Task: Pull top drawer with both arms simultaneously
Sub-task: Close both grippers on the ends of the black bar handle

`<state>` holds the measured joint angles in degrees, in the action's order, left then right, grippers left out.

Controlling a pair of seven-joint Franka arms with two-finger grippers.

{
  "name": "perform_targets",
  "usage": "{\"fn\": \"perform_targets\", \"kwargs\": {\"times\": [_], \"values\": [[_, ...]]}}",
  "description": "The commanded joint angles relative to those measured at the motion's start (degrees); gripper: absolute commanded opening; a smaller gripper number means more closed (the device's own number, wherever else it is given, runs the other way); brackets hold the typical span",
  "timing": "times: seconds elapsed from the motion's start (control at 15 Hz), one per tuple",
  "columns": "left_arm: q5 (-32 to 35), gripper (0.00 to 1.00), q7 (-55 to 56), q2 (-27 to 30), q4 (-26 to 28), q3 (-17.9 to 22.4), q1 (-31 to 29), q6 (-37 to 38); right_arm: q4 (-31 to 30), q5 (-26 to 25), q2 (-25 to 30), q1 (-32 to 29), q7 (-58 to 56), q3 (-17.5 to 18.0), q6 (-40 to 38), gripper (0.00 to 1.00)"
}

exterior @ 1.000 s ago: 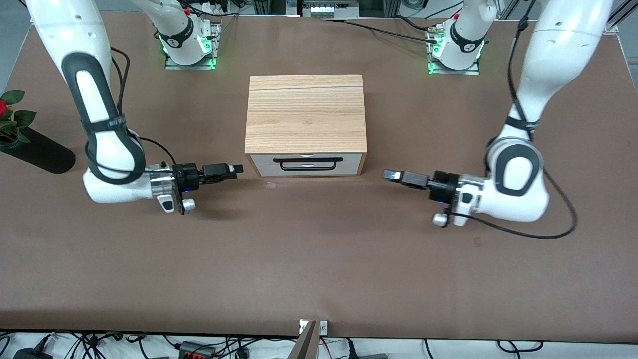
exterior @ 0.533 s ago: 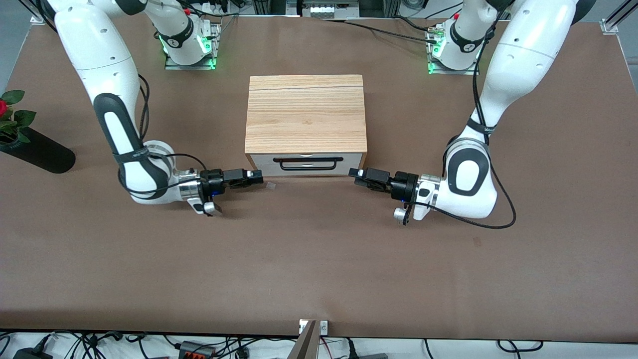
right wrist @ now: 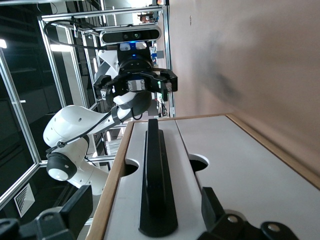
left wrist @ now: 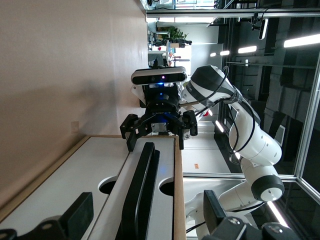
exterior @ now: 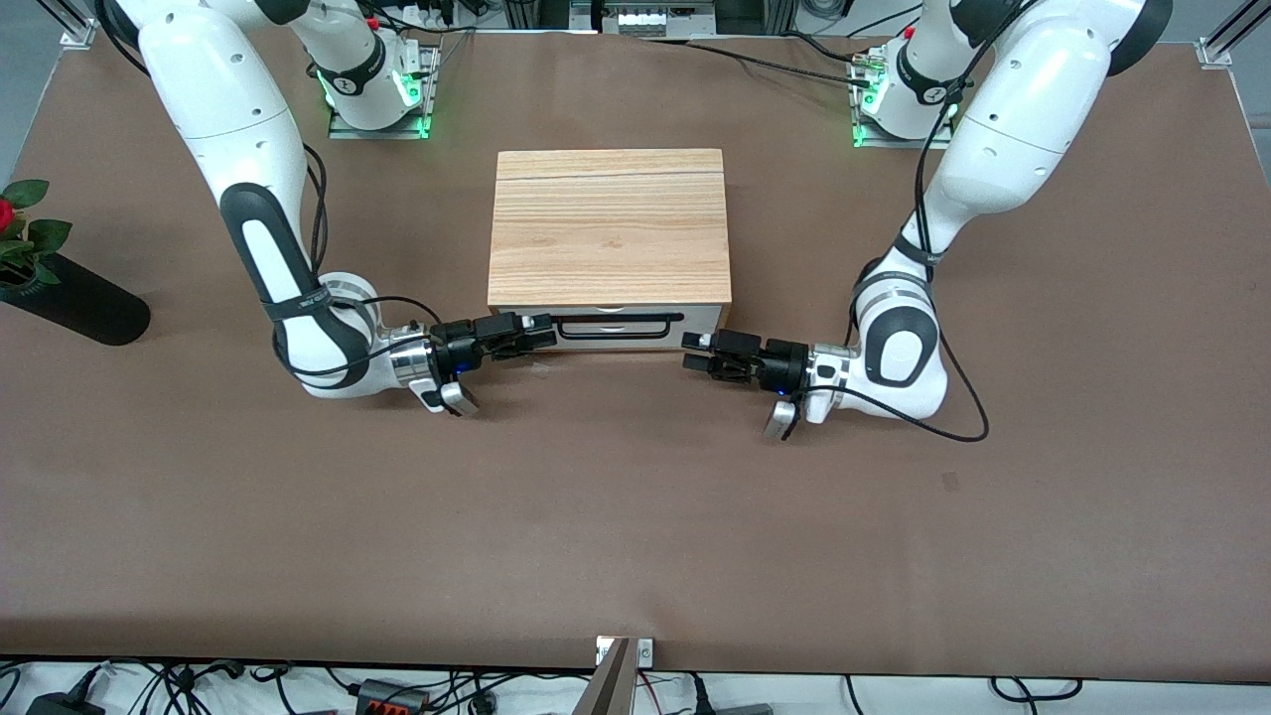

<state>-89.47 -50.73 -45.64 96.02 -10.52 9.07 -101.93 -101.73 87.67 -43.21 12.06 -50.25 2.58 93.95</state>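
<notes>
The top drawer (exterior: 700,318) is shut in the light wood cabinet (exterior: 610,228); its white front carries a long black bar handle (exterior: 621,320). My right gripper (exterior: 544,333) is open at the handle's end toward the right arm's end of the table. In the right wrist view the handle (right wrist: 156,175) runs between its open fingers (right wrist: 75,210). My left gripper (exterior: 692,356) is open at the handle's other end. In the left wrist view the handle (left wrist: 142,190) passes between its fingers (left wrist: 212,210). Neither gripper is closed on the bar.
A plant with a red flower in a black pot (exterior: 30,268) lies at the right arm's end of the table. A small pale scrap (exterior: 539,370) lies on the brown table (exterior: 635,516) in front of the cabinet. Each wrist view shows the other gripper (left wrist: 157,132) (right wrist: 135,85) facing it.
Both arms have swung in from the table's ends toward the cabinet's front. The grippers now sit at the two ends of the handle. The drawer has not moved.
</notes>
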Motion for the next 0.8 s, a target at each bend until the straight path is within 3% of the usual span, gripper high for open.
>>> {"fn": "perform_targets", "kwargs": {"times": [0.0, 0.33, 0.47, 0.73], "values": [[-4.91, 0.90, -3.92, 0.81, 4.07, -2.47, -0.36, 0.50, -1.02, 1.28, 1.02, 0.42, -2.82, 0.05, 0.62, 0.73], [-6.33, 0.65, -5.78, 0.81, 6.54, -3.45, -0.72, 1.29, -1.10, 2.77, 0.50, 0.51, -8.98, 0.05, 1.41, 0.34], [-6.33, 0.54, -5.78, 0.81, 6.90, -3.45, -0.72, 1.82, -1.02, 2.86, 0.49, 0.51, -9.07, -0.04, 1.41, 0.28], [-6.42, 0.42, -5.78, 0.73, 6.90, -3.45, -0.63, 2.08, -1.02, 2.86, 0.49, 0.33, -9.16, -0.04, 1.41, 0.13]]}}
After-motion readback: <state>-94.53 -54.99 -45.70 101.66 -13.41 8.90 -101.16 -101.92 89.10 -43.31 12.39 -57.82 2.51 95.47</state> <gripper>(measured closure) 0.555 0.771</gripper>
